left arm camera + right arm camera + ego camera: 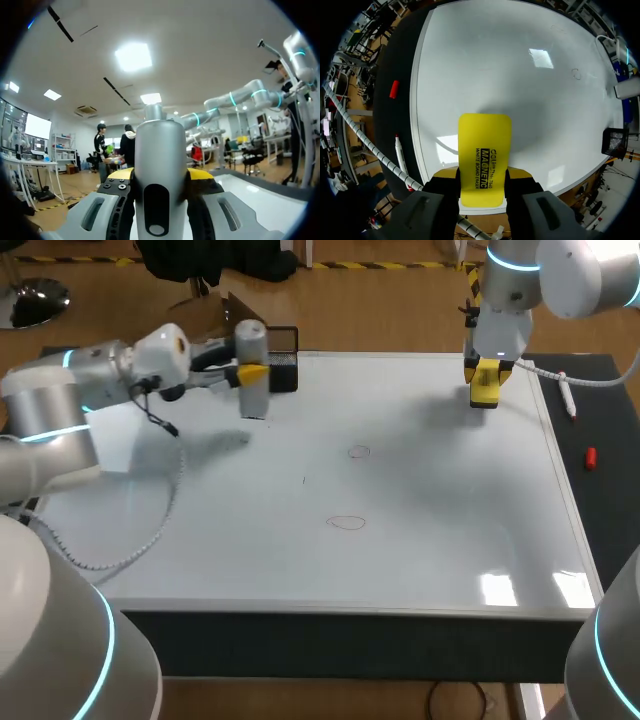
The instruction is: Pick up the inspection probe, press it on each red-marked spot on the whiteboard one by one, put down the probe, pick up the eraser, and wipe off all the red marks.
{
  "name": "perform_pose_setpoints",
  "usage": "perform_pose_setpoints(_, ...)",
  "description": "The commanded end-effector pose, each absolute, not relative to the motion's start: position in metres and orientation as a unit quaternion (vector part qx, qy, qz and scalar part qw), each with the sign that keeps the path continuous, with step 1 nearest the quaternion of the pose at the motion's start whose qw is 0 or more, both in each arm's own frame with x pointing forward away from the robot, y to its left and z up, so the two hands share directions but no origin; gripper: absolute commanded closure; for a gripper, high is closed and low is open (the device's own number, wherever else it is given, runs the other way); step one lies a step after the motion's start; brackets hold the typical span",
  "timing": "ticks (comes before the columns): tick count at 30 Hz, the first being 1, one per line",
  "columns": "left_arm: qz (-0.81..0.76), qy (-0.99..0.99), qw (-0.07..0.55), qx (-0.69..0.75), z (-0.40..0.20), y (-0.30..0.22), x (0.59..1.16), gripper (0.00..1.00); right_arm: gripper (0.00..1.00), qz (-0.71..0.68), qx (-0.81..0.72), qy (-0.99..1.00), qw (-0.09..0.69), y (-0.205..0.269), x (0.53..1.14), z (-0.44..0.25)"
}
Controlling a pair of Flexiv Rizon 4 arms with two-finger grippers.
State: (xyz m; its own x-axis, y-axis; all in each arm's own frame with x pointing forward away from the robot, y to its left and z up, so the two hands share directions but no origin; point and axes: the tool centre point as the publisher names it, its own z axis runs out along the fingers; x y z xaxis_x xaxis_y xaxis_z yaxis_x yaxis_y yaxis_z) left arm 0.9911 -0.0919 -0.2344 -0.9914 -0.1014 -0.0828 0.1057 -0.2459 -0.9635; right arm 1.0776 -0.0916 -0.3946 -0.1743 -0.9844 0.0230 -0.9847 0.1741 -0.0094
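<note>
A grey cylindrical inspection probe [256,398] is held upright over the whiteboard's [420,540] far left corner, with my left gripper [252,373] shut on it. In the left wrist view the probe [159,150] fills the gap between the yellow-tipped fingers of the left gripper [160,176]. My right gripper [484,372] is shut on a yellow eraser [484,393] above the board's far right part. The right wrist view shows the eraser [485,150] clamped in the right gripper [484,176], above the board's edge. Two faint oval marks [359,451] [347,522] lie mid-board.
A black mesh basket [285,370] stands at the board's far left edge, just behind the probe. On the dark mat to the right of the board lie a marker pen [567,398] and a red cap [591,458]. A white cable [150,530] trails across the board's left side.
</note>
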Motion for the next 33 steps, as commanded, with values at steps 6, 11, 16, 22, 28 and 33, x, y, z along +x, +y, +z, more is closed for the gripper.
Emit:
perform_pose_setpoints(6, -0.78, 0.613, 0.115, -0.044, -0.233, -0.034, 0.998, 1.0, 1.0, 0.012, 0.643, -0.766, 0.007, -0.092, 1.078, -0.394)
perform_pose_setpoints(11, -0.779, 0.611, 0.126, -0.059, -0.235, -0.009, 1.008, 1.0, 1.0, 0.012, 0.643, -0.766, 0.007, -0.092, 1.078, -0.394)
perform_pose_setpoints(16, -0.778, 0.611, 0.132, -0.064, -0.234, 0.005, 1.008, 1.0, 1.0, 0.012, 0.643, -0.766, 0.007, -0.092, 1.078, -0.394)
perform_pose_setpoints(22, -0.782, 0.606, 0.131, -0.064, -0.235, 0.011, 1.008, 1.0, 1.0, 0.012, 0.643, -0.766, 0.007, -0.092, 1.078, -0.394)
perform_pose_setpoints(28, -0.787, 0.602, 0.117, -0.064, -0.231, 0.023, 1.007, 1.0, 1.0, 0.012, 0.643, -0.766, 0.007, -0.092, 1.078, -0.394)
perform_pose_setpoints(33, -0.787, 0.602, 0.117, -0.064, -0.231, 0.023, 1.007, 1.0, 1.0, 0.012, 0.643, -0.766, 0.007, -0.092, 1.078, -0.394)
